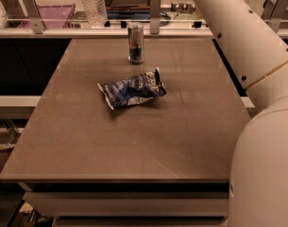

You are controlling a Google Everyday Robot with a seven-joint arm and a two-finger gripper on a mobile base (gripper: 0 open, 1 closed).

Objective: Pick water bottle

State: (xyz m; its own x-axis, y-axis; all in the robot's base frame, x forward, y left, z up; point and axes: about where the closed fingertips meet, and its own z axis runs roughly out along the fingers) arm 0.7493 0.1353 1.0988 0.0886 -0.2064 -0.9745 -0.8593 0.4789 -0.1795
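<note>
The water bottle (92, 4) is a clear ribbed plastic bottle at the top left of the camera view. Only its lower body shows; its cap and neck are cut off by the top edge. Its base hangs above the far left corner of the brown table (134, 150), clear of the surface. My gripper is out of view above the top edge, over the bottle. My white arm (238, 37) runs from the lower right up to the top edge.
A silver-blue drink can (135, 43) stands upright near the table's far edge. A crumpled blue chip bag (132, 89) lies in the middle. A rail with metal posts (155, 6) runs behind the table.
</note>
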